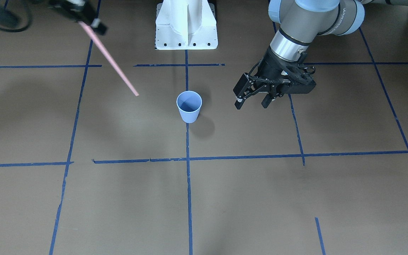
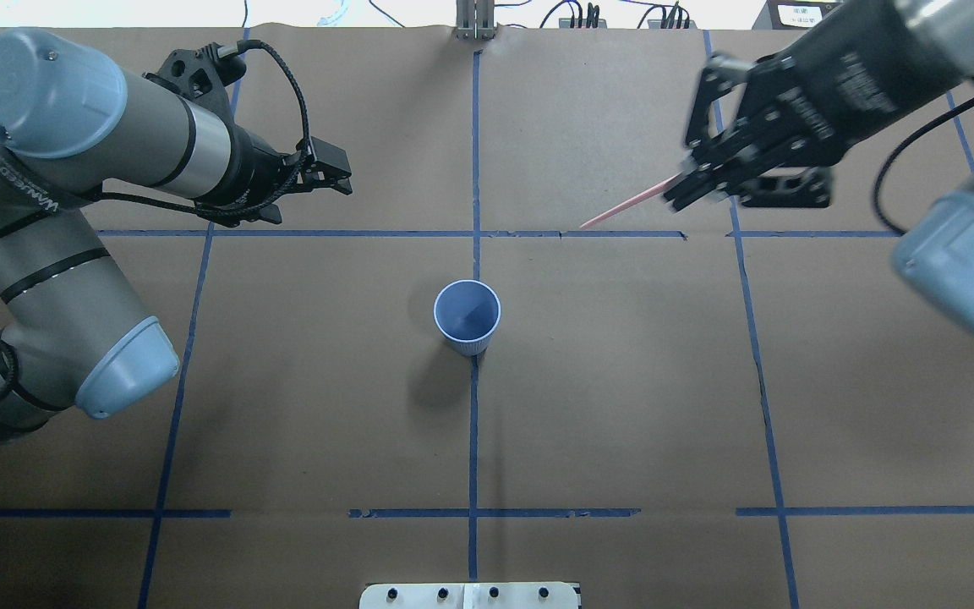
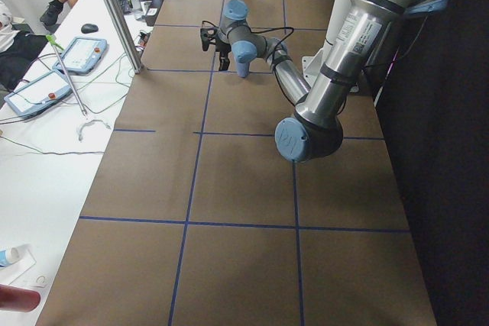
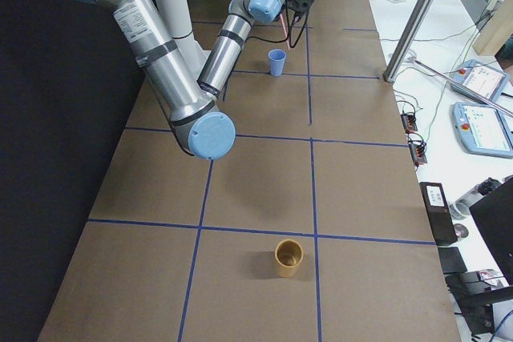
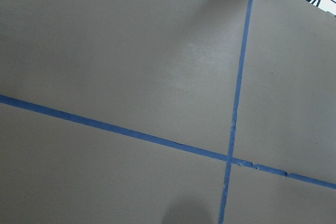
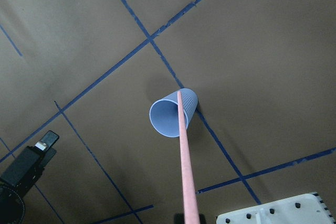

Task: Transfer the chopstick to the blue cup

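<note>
Right claw (image 1: 96, 25) pinches chopstick (image 1: 113, 62); left claw (image 1: 251, 105) spread.

L pincer (image 1: 251, 105) agape, hovering low | R pincer (image 1: 97, 27) raised, clamping chopstick (image 1: 112, 58)

**Work cell surroundings: table, bench, screen**

One large table (image 2: 622, 406) was topped with brown paper and marked into squares by blue tape lines (image 2: 473, 440). One white bench (image 3: 53, 166) stood just beside its long edge. It bore a control tablet (image 3: 82, 54), a second tablet (image 3: 34, 91) and a computer mouse (image 3: 89, 28). One metal post (image 3: 116, 13) rose at the table's edge. A black screen (image 4: 48, 158) ran along the opposite side. Light was even and shadows were soft.
</note>
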Controlling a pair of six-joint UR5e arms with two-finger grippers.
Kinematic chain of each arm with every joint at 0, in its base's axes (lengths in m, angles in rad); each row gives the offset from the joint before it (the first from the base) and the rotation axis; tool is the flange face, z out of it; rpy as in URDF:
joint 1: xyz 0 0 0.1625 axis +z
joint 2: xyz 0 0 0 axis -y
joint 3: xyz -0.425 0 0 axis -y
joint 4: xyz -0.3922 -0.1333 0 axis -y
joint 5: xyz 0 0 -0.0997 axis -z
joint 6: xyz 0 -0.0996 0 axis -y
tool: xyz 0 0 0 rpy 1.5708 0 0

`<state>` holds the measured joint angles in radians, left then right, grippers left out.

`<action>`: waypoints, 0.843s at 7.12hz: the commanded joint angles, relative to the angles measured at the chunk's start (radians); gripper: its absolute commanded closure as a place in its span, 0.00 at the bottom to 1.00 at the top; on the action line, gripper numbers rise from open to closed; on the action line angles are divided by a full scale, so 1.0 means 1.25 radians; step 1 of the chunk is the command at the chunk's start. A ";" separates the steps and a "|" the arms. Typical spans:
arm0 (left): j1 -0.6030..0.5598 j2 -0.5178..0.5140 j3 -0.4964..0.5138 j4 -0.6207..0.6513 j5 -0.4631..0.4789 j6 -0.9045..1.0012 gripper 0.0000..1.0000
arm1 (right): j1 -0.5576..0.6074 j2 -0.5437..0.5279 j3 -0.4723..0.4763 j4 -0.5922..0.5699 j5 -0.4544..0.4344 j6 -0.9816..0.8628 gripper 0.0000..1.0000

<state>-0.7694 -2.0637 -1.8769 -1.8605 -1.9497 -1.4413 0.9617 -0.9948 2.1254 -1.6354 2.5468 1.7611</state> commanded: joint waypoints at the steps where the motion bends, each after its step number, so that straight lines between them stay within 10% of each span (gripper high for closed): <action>1: 0.002 0.002 0.001 0.000 0.000 0.001 0.00 | -0.109 0.076 -0.078 0.038 -0.076 0.043 1.00; 6: 0.003 0.005 0.001 0.000 0.000 -0.003 0.00 | -0.206 0.112 -0.216 0.147 -0.174 0.081 1.00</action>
<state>-0.7659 -2.0584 -1.8761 -1.8607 -1.9497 -1.4443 0.7277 -0.8730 1.9110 -1.4795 2.3549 1.8611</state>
